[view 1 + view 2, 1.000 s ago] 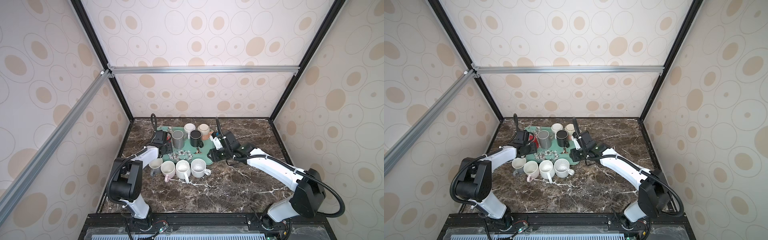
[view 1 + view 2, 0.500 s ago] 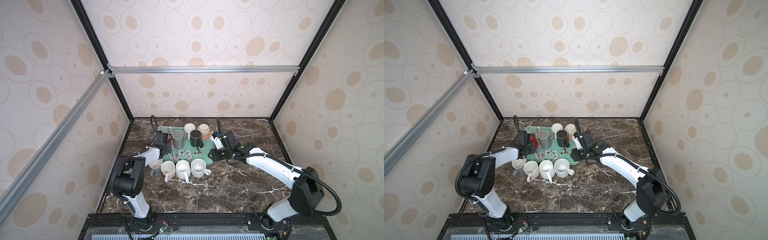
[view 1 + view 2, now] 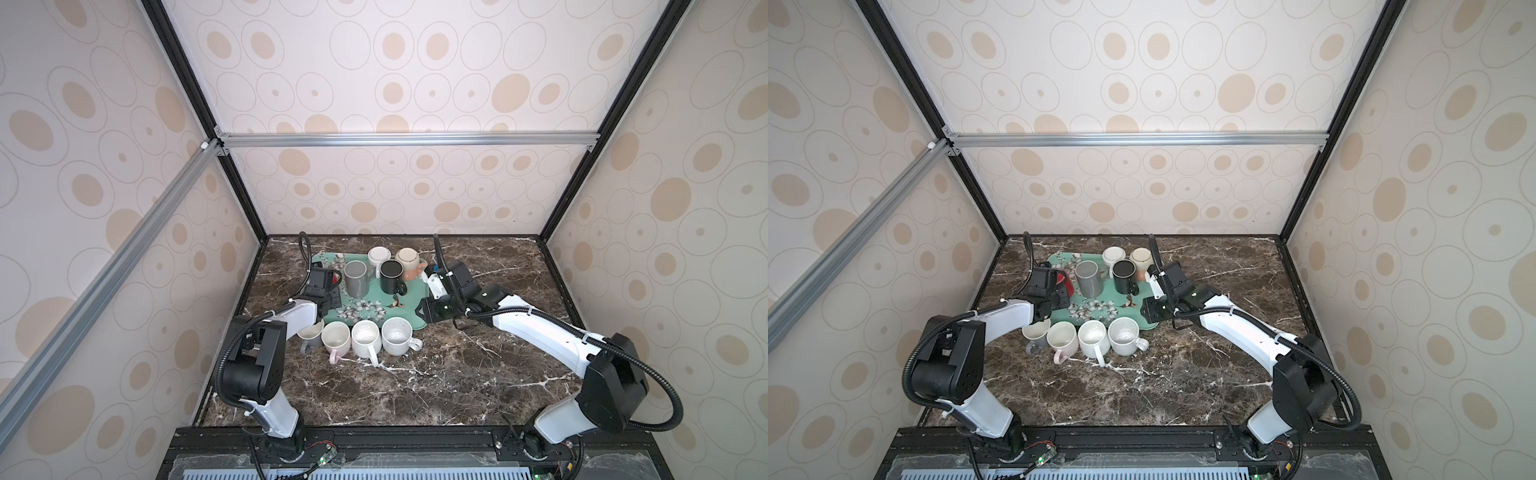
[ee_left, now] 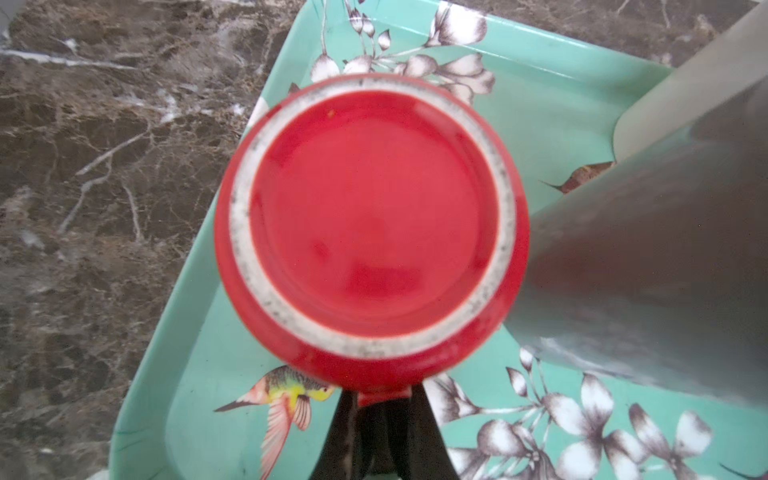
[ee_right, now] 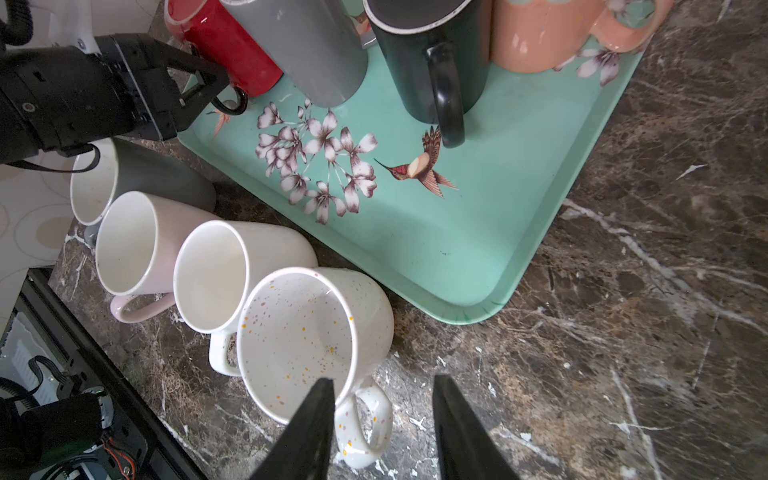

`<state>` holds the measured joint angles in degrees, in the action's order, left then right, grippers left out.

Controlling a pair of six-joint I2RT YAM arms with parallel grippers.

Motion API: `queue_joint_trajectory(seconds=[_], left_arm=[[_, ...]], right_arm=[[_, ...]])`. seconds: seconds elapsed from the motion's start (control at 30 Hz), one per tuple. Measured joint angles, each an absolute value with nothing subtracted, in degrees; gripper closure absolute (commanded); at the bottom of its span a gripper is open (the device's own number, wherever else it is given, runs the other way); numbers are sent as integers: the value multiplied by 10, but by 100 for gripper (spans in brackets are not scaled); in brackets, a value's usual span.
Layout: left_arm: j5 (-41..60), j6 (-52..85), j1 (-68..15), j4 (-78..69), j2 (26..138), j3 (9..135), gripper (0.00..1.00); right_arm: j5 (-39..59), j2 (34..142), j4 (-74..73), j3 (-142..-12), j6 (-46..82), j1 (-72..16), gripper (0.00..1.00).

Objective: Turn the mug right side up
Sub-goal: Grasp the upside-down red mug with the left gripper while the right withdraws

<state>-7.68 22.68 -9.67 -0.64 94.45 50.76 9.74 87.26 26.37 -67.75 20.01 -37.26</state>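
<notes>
Currently the left gripper is clamping the handle of the red mug, jaws closed tight on it. Mug is sitting base-up on the teal tray, by a tray corner on the left arm's side. Its unglazed foot ring is facing straight into the left wrist camera. Grey mug is standing right beside it on the tray; touching or not, can't tell. Right wrist view is showing the grip side-on: black fingers are pinching the handle low on the red body. Right gripper is hovering over the marble table just off the tray edge, jaws parted, gripping nothing. Speckled mug is standing mouth-up beneath it, ending a row of pale mugs along the tray. Black mug and peach mug are sitting further back on the tray.
</notes>
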Motion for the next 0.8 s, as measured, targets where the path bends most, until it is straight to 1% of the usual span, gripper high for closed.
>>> queue_joint_trajectory(seconds=[0.13, 0.47, 0.8], left_arm=[[-78, 216, -97, 3, 924, 490, 100], [-67, 191, -97, 25, 847, 467, 100], [-33, 154, -97, 60, 724, 467, 100]], right_arm=[[103, 873, 261, -674, 201, -372, 57], [108, 869, 256, -665, 212, -372, 57], [109, 848, 240, -655, 225, -372, 57]])
